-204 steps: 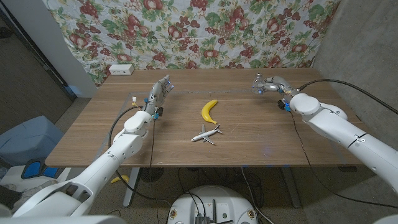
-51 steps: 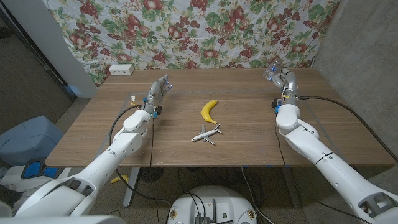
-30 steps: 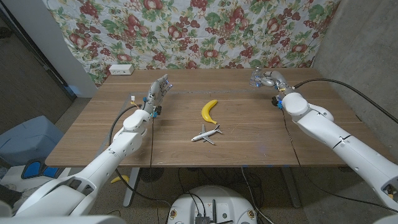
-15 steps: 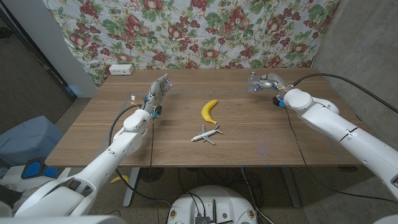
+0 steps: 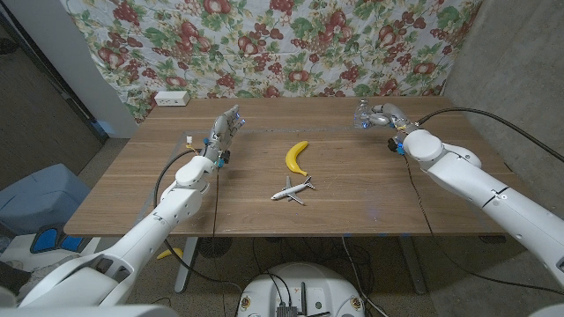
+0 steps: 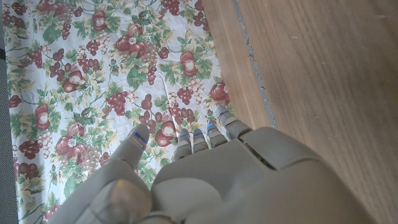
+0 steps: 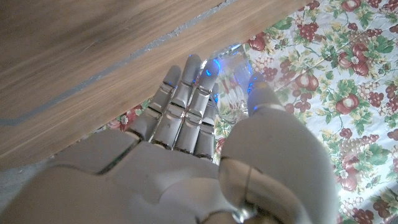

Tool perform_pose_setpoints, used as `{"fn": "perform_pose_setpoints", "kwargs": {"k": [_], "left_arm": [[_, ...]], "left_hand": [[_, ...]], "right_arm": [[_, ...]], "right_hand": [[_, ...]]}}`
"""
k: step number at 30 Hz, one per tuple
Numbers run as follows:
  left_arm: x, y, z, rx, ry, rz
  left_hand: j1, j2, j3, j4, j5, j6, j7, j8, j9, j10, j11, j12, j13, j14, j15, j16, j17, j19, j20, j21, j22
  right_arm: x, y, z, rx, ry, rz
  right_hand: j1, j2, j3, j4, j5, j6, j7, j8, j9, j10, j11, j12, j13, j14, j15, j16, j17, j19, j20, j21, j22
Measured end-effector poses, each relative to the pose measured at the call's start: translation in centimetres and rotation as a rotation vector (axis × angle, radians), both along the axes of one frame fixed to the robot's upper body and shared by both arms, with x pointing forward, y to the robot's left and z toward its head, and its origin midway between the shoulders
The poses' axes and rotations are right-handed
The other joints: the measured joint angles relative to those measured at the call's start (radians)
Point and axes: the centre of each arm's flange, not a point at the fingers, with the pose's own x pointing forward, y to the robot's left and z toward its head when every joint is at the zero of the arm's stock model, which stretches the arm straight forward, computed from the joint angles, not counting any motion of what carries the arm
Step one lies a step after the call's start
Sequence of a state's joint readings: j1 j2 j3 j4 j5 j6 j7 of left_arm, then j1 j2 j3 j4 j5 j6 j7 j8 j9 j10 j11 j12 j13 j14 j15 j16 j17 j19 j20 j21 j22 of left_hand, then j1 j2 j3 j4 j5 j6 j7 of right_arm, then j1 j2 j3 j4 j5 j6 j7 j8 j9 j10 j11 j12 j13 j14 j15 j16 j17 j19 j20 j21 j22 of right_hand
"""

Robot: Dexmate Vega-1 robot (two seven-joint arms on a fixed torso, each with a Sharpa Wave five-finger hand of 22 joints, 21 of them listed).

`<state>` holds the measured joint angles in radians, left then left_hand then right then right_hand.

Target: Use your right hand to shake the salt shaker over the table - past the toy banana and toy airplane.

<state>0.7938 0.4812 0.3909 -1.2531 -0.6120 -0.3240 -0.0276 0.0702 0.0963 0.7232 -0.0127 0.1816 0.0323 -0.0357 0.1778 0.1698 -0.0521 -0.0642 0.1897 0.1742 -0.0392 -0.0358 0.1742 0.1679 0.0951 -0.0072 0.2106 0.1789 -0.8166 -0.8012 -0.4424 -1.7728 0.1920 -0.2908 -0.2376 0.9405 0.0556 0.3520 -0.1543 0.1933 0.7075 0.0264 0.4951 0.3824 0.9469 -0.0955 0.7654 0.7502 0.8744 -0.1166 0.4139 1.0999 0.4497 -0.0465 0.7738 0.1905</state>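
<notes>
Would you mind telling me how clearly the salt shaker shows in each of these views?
Head view: the salt shaker is small and hard to make out in the right hand. Right wrist view: its clear glass shows between the fingers, with blue glints on it, soft against the cloth.

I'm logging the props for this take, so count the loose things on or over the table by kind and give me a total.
Toys: 2, the toy banana and the toy airplane.
Shakers: 1, the salt shaker held by the right hand.
Boxes: 1, a white box at the table's far edge.
Total: 4.
</notes>
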Motion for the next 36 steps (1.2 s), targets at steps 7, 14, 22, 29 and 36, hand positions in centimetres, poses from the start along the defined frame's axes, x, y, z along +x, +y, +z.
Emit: {"fn": "perform_pose_setpoints", "kwargs": {"k": [7, 14, 22, 29, 36], "left_arm": [[-0.1, -0.1, 0.0, 0.000, -0.002, 0.001], [-0.1, -0.1, 0.0, 0.002, -0.003, 0.002], [-0.2, -0.1, 0.0, 0.001, -0.002, 0.003], [-0.2, -0.1, 0.0, 0.001, -0.002, 0.003], [-0.2, -0.1, 0.0, 0.001, -0.002, 0.004]], "left_hand": [[0.000, 0.000, 0.000, 0.000, 0.000, 0.000, 0.000, 0.000, 0.000, 0.000, 0.000, 0.000, 0.000, 0.000, 0.000, 0.000, 0.000, 0.000, 0.000, 0.000, 0.000], [0.000, 0.000, 0.000, 0.000, 0.000, 0.000, 0.000, 0.000, 0.000, 0.000, 0.000, 0.000, 0.000, 0.000, 0.000, 0.000, 0.000, 0.000, 0.000, 0.000, 0.000], [0.000, 0.000, 0.000, 0.000, 0.000, 0.000, 0.000, 0.000, 0.000, 0.000, 0.000, 0.000, 0.000, 0.000, 0.000, 0.000, 0.000, 0.000, 0.000, 0.000, 0.000], [0.000, 0.000, 0.000, 0.000, 0.000, 0.000, 0.000, 0.000, 0.000, 0.000, 0.000, 0.000, 0.000, 0.000, 0.000, 0.000, 0.000, 0.000, 0.000, 0.000, 0.000], [0.000, 0.000, 0.000, 0.000, 0.000, 0.000, 0.000, 0.000, 0.000, 0.000, 0.000, 0.000, 0.000, 0.000, 0.000, 0.000, 0.000, 0.000, 0.000, 0.000, 0.000]], "right_arm": [[-0.3, -0.2, -0.6, 0.076, -0.093, -0.035], [-0.9, -0.4, -1.3, 0.198, -0.236, -0.106], [-1.5, -0.4, -2.2, 0.329, -0.350, -0.187], [-1.9, -0.4, -2.9, 0.397, -0.401, -0.228], [-2.1, -0.3, -3.1, 0.414, -0.414, -0.238]], "right_hand": [[0.000, 0.000, 0.000, 0.000, 0.000, 0.006, -0.006, -0.002, 0.000, 0.005, -0.005, 0.000, -0.002, 0.000, 0.000, -0.005, 0.000, 0.000, 0.000, 0.008, 0.000], [0.000, 0.000, 0.000, 0.000, 0.000, 0.006, -0.006, -0.004, -0.001, 0.005, -0.005, 0.000, -0.002, 0.000, 0.000, -0.005, 0.005, 0.000, 0.000, 0.015, 0.000], [0.000, 0.000, 0.000, 0.000, -0.001, 0.006, -0.006, -0.006, -0.002, 0.005, -0.005, -0.004, -0.005, 0.000, 0.000, -0.012, 0.005, 0.000, 0.000, 0.015, 0.000], [0.000, 0.000, 0.000, 0.000, -0.001, 0.006, -0.006, -0.006, -0.003, 0.005, -0.005, -0.004, -0.005, 0.007, 0.000, -0.012, 0.009, 0.000, 0.000, 0.023, 0.000], [0.000, 0.000, 0.000, 0.000, -0.004, 0.006, -0.006, -0.010, -0.003, 0.005, -0.005, -0.004, -0.002, 0.007, 0.000, -0.012, 0.009, 0.000, 0.000, 0.024, 0.000]]}}
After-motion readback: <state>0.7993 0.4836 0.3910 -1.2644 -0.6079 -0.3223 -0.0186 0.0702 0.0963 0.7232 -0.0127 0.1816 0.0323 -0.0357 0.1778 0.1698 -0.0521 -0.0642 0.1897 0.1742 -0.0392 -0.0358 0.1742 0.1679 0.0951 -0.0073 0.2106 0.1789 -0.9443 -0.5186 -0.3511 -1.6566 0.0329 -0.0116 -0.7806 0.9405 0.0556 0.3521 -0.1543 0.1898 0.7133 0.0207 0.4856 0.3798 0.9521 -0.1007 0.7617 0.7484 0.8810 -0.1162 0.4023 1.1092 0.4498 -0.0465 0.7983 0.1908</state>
